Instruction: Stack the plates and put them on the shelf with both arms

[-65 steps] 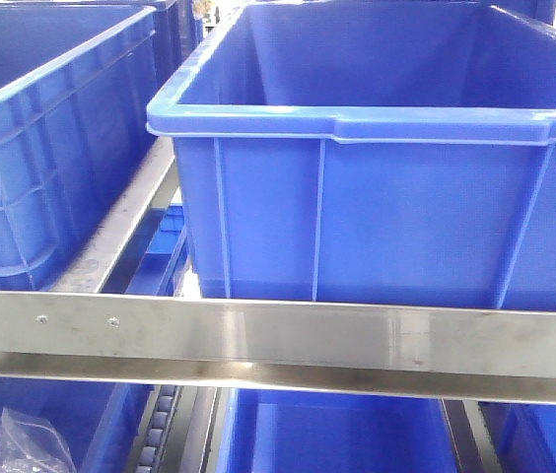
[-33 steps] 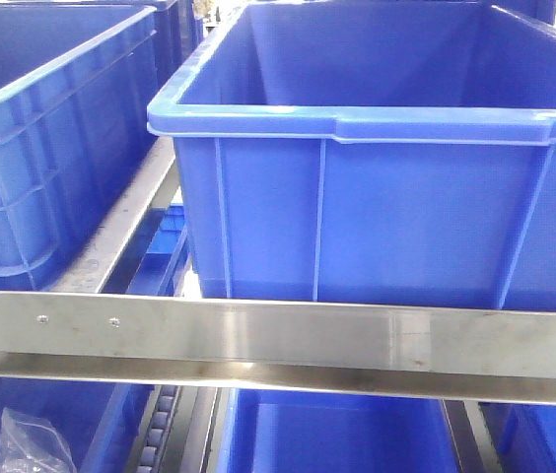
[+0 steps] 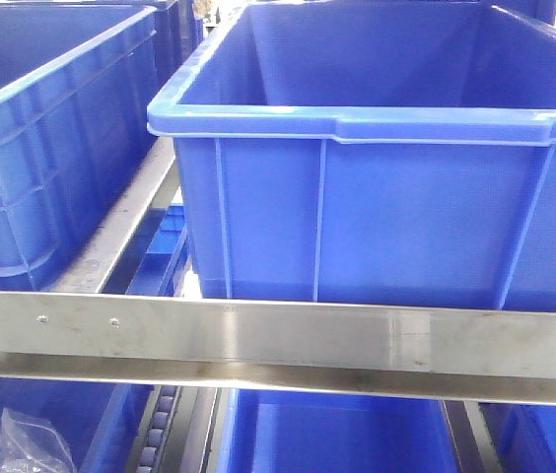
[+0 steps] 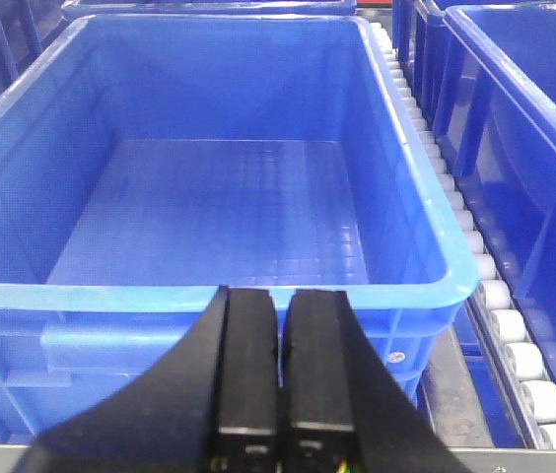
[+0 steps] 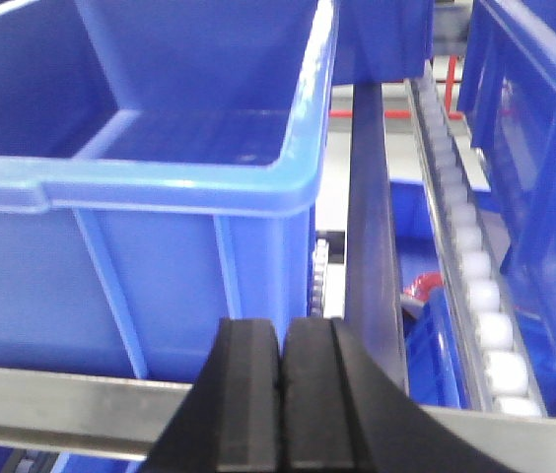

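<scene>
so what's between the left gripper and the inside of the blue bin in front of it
Just the bin's near wall and rim; no plates show. The left gripper sits shut below the rim in the left wrist view.

The left arm's black gripper point(image 4: 280, 379) has its jaws pressed together, holding nothing, pointing at an open blue plastic bin point(image 4: 209, 197). The right arm's black gripper point(image 5: 282, 404) is likewise closed and bare-jawed, just beside another blue bin's corner point(image 5: 293, 182).
</scene>
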Controlling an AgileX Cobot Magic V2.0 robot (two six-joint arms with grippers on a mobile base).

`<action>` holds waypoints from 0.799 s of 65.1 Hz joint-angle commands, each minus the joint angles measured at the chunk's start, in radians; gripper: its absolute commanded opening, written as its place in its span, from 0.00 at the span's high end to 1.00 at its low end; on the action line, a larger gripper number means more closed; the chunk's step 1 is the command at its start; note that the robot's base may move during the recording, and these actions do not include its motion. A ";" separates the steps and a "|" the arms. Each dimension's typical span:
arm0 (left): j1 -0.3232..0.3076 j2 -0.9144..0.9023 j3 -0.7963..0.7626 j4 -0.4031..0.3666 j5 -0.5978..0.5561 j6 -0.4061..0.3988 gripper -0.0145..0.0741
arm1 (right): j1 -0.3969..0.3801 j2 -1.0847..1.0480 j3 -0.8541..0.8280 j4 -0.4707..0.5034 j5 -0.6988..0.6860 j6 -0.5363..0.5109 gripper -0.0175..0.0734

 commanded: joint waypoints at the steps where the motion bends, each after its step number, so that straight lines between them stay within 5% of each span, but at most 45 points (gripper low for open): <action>1: 0.001 0.005 -0.030 -0.002 -0.085 -0.005 0.74 | -0.005 -0.020 0.001 -0.005 -0.074 -0.007 0.75; 52: 0.003 0.003 -0.002 0.000 -0.091 -0.005 0.74 | -0.005 -0.020 0.001 -0.005 -0.074 -0.007 0.75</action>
